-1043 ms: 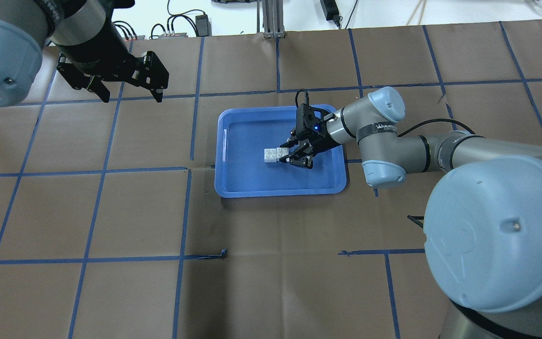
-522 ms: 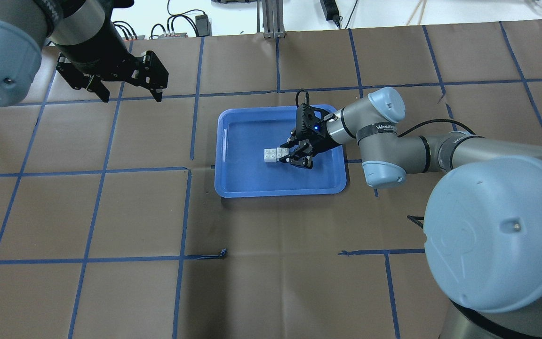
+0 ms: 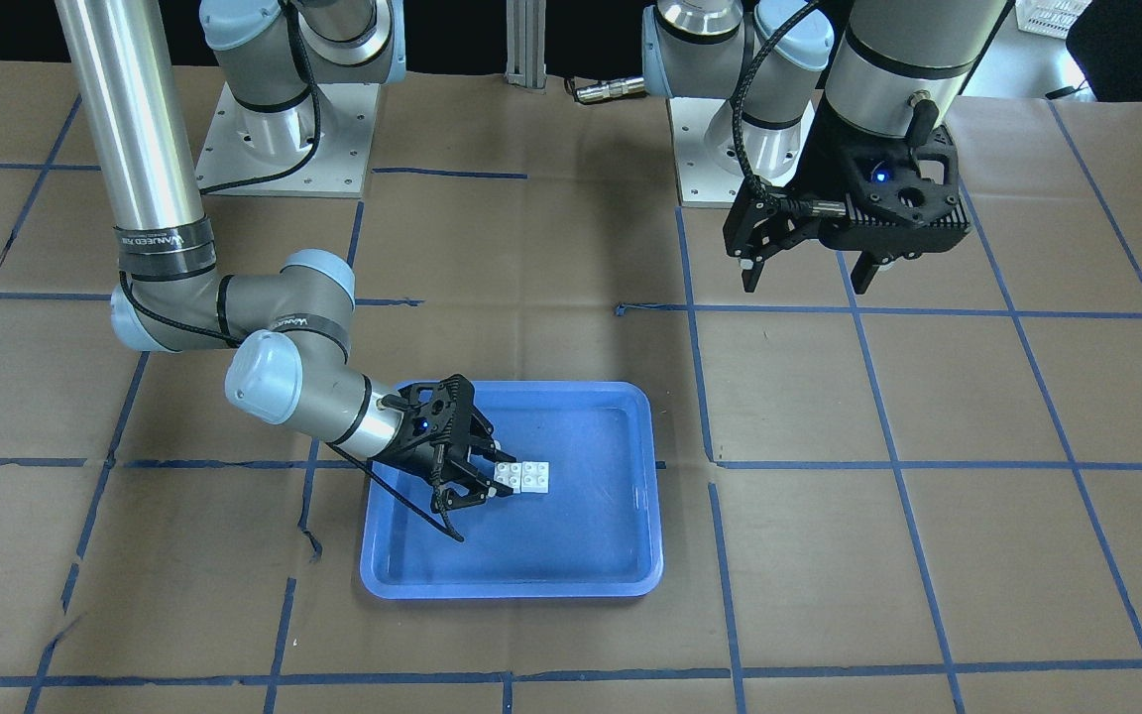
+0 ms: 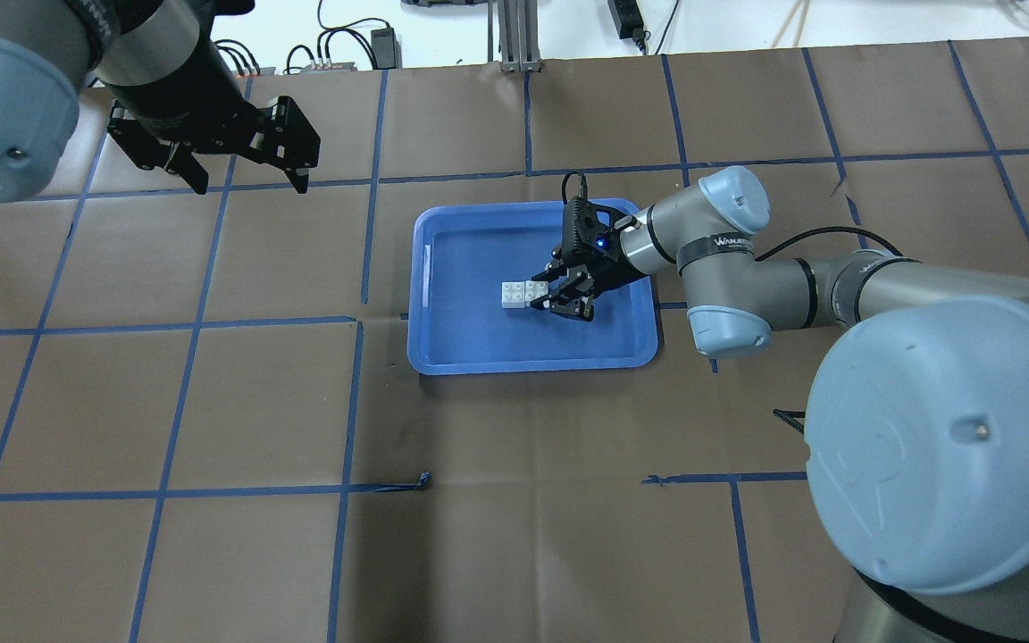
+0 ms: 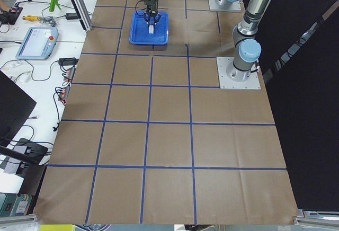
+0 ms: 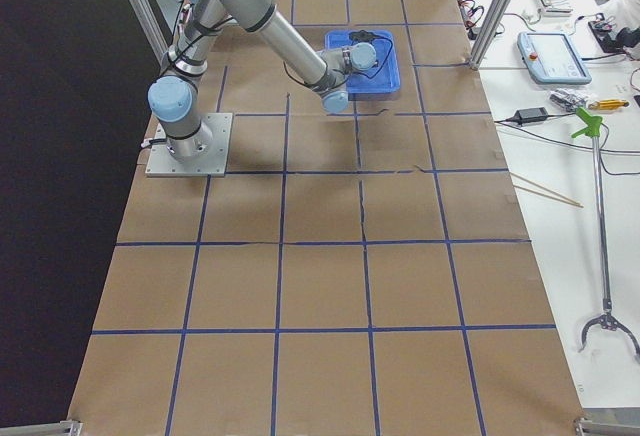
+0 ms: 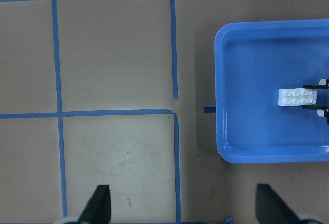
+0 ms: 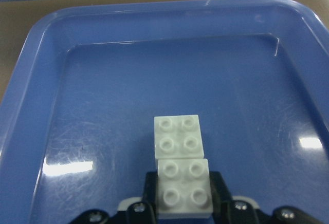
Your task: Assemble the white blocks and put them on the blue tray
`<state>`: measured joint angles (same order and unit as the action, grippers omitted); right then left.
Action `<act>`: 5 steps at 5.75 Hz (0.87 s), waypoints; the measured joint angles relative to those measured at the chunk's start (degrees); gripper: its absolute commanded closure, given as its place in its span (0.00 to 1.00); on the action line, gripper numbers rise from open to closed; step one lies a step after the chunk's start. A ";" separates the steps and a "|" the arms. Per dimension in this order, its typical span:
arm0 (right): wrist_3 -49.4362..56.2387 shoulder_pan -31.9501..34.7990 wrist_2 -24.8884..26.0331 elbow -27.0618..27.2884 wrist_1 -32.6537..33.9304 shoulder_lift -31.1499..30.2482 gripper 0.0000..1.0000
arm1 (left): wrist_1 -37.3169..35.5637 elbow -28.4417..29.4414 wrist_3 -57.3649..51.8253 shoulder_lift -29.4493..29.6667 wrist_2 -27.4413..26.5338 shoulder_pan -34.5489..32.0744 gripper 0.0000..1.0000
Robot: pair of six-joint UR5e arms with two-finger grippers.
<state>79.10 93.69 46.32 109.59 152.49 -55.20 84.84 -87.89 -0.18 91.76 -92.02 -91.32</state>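
Well, the blocks: two small white plastic squares, matte, four round studs each, lying end to end and touching on the floor of the tray. From the right wrist camera I read the nearer one a shade higher than the far one. Whether they are locked together I cannot tell. They lie about mid-tray, a little toward the right arm's side.

My right gripper pinches the nearer block, a black finger pressed flat against each side face. The far block juts free beyond the tips.

Tray is glossy blue plastic, rectangular, with rounded corners and a low raised rim. I see glare patches and fine scuffs on its floor. It lies flat on the table, which is covered in creased brown paper marked off in squares by blue tape.

My left gripper hangs well apart from the tray over bare paper, its two black fingers spread wide, nothing between them.
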 measured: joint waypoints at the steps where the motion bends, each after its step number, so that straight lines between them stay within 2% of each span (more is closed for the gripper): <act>1: -0.03 0.00 0.02 0.02 -0.05 0.01 0.46 | -0.02 0.00 -0.02 0.00 0.00 0.07 0.01; 2: -0.55 0.00 -0.02 -0.01 -0.04 0.02 0.38 | -0.02 0.00 -0.07 0.00 0.00 0.13 0.01; 4: -1.56 0.00 -0.20 -0.11 -0.07 0.00 0.01 | -0.02 0.00 -0.09 0.00 0.00 0.17 0.01; 5: -2.19 0.00 -0.44 -0.26 -0.08 -0.10 0.00 | -0.02 0.00 -0.09 0.00 0.00 0.21 0.01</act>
<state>76.91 93.69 45.87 109.33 152.41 -55.30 84.82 -87.89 -0.26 91.76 -92.02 -91.11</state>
